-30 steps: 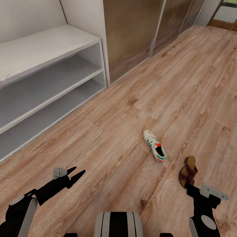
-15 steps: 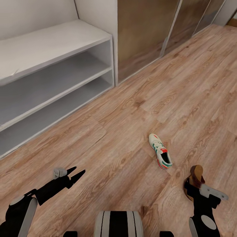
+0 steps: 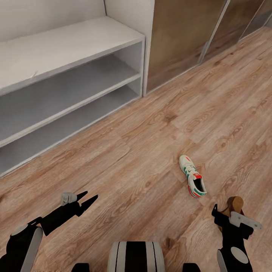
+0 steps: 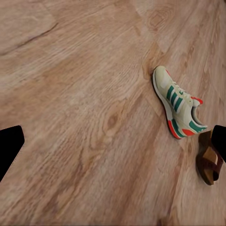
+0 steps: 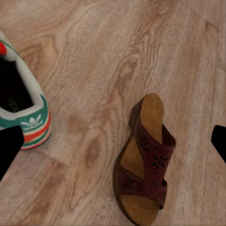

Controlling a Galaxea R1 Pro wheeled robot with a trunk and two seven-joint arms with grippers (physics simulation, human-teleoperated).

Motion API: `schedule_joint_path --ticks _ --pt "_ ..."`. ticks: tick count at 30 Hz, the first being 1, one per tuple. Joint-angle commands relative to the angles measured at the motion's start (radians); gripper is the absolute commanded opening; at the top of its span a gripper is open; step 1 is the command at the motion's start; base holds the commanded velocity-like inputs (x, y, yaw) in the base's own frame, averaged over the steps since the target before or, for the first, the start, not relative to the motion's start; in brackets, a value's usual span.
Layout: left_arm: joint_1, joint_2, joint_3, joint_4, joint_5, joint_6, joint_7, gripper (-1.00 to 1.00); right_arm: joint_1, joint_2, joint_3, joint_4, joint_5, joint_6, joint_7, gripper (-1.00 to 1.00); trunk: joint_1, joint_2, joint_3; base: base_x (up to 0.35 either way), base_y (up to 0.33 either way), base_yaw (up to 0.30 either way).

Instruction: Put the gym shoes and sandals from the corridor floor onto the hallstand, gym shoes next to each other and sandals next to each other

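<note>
Both grippers wide apart and empty, left gripper (image 3: pixel 87 199) idle, right gripper (image 5: pixel 113 136) over the sandal (image 5: pixel 142 161) lying just beside the sneaker (image 3: pixel 193 176) on the floor (image 3: pixel 124 151); risk: descending fingers nudge the sneaker's heel.

My arms are matte black, each ending near the shoulder in a rounded light grey cap and a pale grey side panel. My left gripper (image 3: pixel 87 199) has two black fingers tapering to sharp points, with a small light grey block mounted just behind them. My right gripper (image 3: pixel 223 214) is black too and carries a flat light grey bracket. My trunk (image 3: pixel 136 257) is a rounded grey-white body with black vertical stripes.
</note>
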Motion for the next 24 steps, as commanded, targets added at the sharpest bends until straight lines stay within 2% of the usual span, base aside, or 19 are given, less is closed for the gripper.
schedule_joint_path --ticks 1,7,17,24 --pt "-0.001 0.000 0.000 0.000 0.006 0.009 -0.002 1.00 0.000 0.001 0.000 -0.002 0.002 0.007 -0.002 1.00 0.000 0.000 -0.002 0.102 -0.069 0.176" --pt "-0.001 0.000 0.000 0.000 0.005 0.009 -0.002 1.00 0.000 0.001 0.000 -0.002 0.001 0.007 -0.002 1.00 0.000 0.000 -0.009 0.157 -0.127 0.176" --pt "-0.001 0.000 0.000 0.000 0.005 0.009 -0.001 1.00 0.000 0.001 0.000 -0.001 0.001 0.007 -0.002 1.00 0.000 0.000 -0.022 0.025 -0.018 0.176" --pt "-0.001 0.000 0.000 0.000 0.004 0.009 -0.002 1.00 0.000 0.001 0.000 -0.002 0.001 0.007 -0.002 1.00 0.000 0.000 -0.031 0.165 -0.140 0.181"
